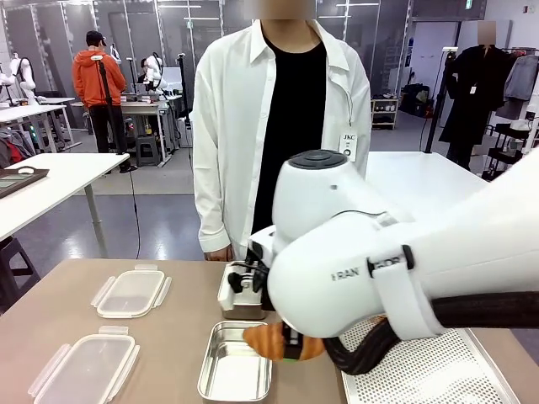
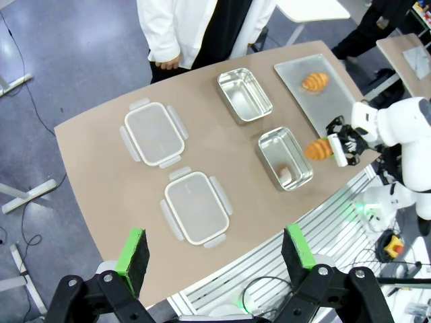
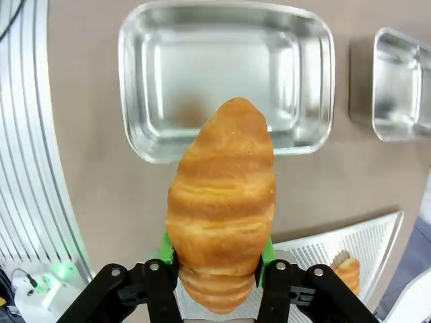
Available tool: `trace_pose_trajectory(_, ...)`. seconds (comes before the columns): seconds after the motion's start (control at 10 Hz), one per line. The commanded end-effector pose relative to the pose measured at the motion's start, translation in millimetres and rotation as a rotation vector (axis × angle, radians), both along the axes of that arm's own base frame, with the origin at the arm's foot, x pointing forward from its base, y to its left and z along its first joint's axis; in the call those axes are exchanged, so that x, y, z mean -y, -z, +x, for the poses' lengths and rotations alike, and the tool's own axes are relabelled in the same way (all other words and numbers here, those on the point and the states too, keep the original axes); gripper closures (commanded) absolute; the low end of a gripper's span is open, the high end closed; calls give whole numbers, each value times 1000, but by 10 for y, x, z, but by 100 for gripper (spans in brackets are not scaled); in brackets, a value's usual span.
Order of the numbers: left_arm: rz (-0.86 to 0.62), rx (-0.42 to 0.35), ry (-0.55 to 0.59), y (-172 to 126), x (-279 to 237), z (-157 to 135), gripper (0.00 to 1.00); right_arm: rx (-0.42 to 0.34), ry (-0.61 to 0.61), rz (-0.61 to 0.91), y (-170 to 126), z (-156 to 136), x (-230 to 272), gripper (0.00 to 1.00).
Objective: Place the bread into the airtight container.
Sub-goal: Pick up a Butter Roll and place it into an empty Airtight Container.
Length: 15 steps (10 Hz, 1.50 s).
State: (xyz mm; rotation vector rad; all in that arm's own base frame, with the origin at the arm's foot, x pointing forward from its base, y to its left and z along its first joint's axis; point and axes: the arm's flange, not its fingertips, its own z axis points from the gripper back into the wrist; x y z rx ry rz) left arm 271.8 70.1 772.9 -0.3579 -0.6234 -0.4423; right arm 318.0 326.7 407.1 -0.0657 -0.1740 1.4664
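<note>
**Right gripper holds the bread at the container's rim**

In the front view we see the right arm sweep in from the right with its wrist bent downward. The right gripper point(image 1: 290, 343) is clamped on the bread point(image 1: 269, 339), a croissant held off the table at the right rim of the near steel container point(image 1: 221, 370). The left gripper point(image 2: 215, 252) hangs high above the table's near edge, its green pads point(image 2: 135, 252) spread wide with nothing between them.

The near steel container lies open and bare inside. The far steel container point(image 2: 244, 94) sits apart from it, toward the person. The far lid point(image 2: 154, 133) and the near lid point(image 2: 196, 206) lie well to the other side, leaving bare tabletop between.

The right wrist view gives us the grip: pads press both flanks of the bread's lower half, and its tip overlaps the container's near rim. The left wrist view gives us the layout from above, with the bread between the container and the perforated tray point(image 2: 293, 70), where a second croissant point(image 2: 314, 81) lies.
</note>
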Motion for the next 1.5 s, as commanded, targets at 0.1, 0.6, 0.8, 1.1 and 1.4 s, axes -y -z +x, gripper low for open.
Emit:
trace_pose_trajectory(0.1, 1, 4, 21, -6, 0, -7, 0, -37, 0, -5, 60, 10, -386, 49)
trace_pose_trajectory(0.6, 1, 4, 21, -6, 0, -7, 0, -25, -29, 5, 74, -19, -367, 49)
trace_pose_trajectory(0.8, 1, 4, 21, -6, 0, -7, 0, -25, -29, 5, 74, -19, -367, 49)
trace_pose_trajectory(1.1, 1, 4, 21, -6, 0, -7, 0, -71, -43, 34, 117, -6, -460, 48)
trace_pose_trajectory(1.4, 1, 4, 21, -6, 0, -7, 0, -32, 267, 70, 74, 108, -529, 48)
